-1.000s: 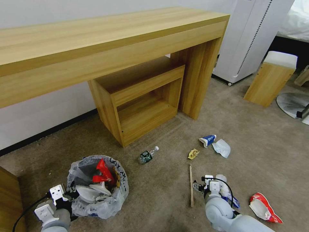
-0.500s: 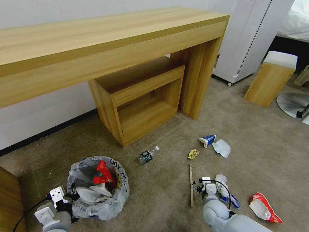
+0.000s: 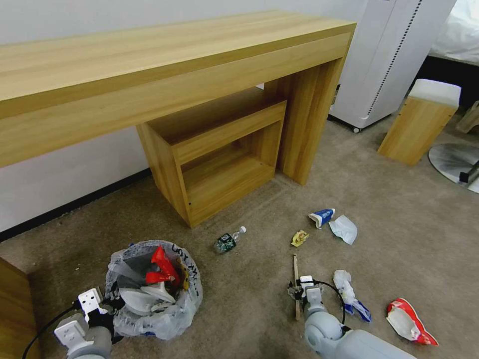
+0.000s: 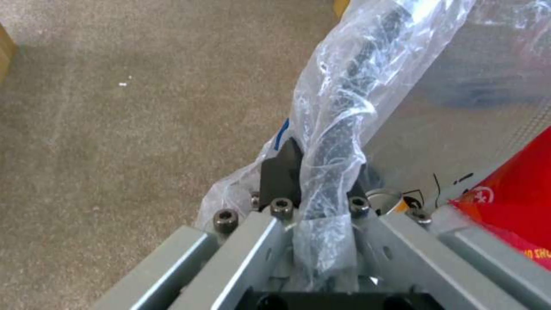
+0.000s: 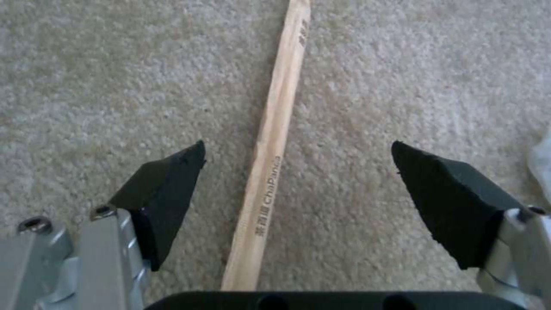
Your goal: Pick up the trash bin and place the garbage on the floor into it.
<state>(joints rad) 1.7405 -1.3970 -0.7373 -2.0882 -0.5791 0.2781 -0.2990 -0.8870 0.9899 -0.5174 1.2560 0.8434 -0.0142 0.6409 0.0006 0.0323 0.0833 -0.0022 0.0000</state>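
Left tool (image 4: 321, 181): clenched on the bag-wrapped rim of the trash bin (image 3: 172, 319); the rim is seen pinched between its dark pads (image 4: 281, 172) in the left wrist view.
Trash bin: held at the robot's near left, just above or on the floor (image 3: 239, 299) — which cannot be told; red wrappers (image 3: 160, 269) and white pieces are seen inside it.
Right tool (image 5: 295, 189): spread wide, low over the carpet, with the wooden stick (image 5: 270, 172) lying between its two fingertips (image 5: 166, 181) and touched by neither.
Wooden stick: laid flat on the floor, running away from the robot; bare carpet is seen along both of its long edges.
Green-labelled bottle (image 3: 228, 240): laid on its side between the bin and the stick, well apart from both.
Other garbage: a yellow wrapper (image 3: 299, 238), a blue-white wrapper (image 3: 322, 217) and a white tissue (image 3: 344, 229) are grouped beyond the stick; another blue-white wrapper (image 3: 349, 294) lies just beside the right arm, and a red wrapper (image 3: 409, 321) farther right.
Open room: a wide strip of bare carpet is left between the bin and the stick.
Table (image 3: 149, 75): set against the wall beyond the litter, with a low shelf unit (image 3: 214, 149) under it; its leg stands well apart from the garbage.
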